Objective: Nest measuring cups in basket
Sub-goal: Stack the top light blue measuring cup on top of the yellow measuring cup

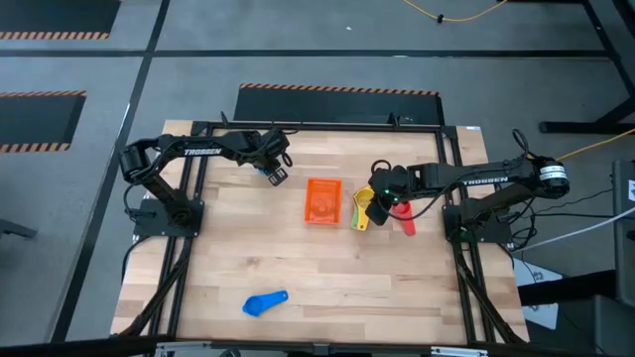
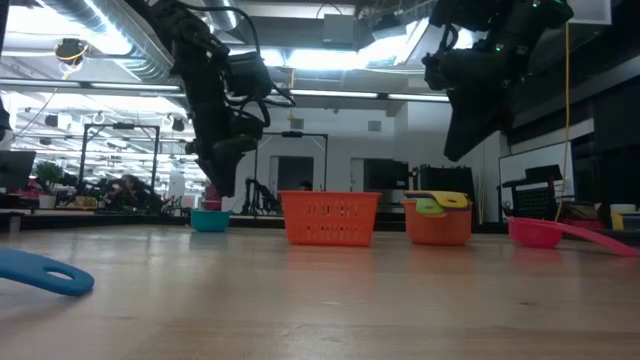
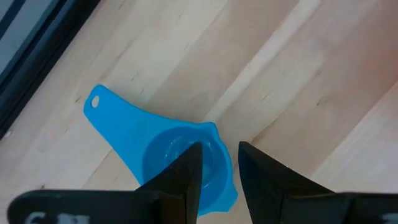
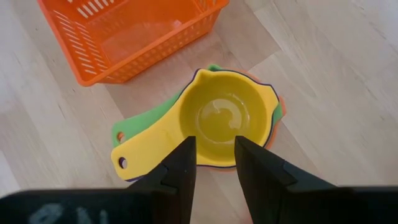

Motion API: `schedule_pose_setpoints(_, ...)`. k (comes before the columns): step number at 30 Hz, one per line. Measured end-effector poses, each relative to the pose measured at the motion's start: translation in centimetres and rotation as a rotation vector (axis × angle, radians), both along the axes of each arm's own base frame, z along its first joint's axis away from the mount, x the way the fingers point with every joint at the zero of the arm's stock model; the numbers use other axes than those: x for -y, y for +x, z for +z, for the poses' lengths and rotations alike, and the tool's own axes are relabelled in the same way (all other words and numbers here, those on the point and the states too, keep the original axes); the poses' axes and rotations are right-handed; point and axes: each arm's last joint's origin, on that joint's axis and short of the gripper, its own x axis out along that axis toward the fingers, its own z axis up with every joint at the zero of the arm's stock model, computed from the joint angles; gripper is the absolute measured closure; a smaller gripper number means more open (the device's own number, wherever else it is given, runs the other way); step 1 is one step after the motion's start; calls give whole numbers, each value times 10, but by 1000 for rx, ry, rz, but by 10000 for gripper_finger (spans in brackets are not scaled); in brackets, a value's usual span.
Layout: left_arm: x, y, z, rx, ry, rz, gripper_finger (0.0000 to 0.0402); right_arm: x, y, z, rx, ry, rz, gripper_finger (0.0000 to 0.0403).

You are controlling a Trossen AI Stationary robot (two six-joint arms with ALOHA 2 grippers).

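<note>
Nested cups (image 1: 363, 210) beside basket (image 1: 322, 201)

Basket (image 1: 323, 201) mid-table, nested cups (image 1: 363, 208) just right of it

Two black jointed arms bear white "TROSSEN" lettering, trailing black cables, with green indicator lights on one.

Basket (image 1: 322, 201) is showing orange with perforated mesh walls. Nested cup stack (image 4: 224, 121) is showing yellow on top, green and orange beneath. Red cup (image 2: 540, 232), light blue cup (image 3: 180, 162) and blue cup (image 1: 265, 302) are lying on pale wood-grain desk (image 1: 298, 263).
</note>
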Motion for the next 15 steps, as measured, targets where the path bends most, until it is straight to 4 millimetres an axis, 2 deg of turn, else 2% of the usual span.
schedule_pose_setpoints(4, -1, 2, -5, -9, -6, 4, 305, 0, 1, 0, 10, -1, 0, 288)
schedule_pose_setpoints(15, -8, 11, -48, -131, -62, -7, 305, 0, 2, 1, 20, -2, 0, 288)
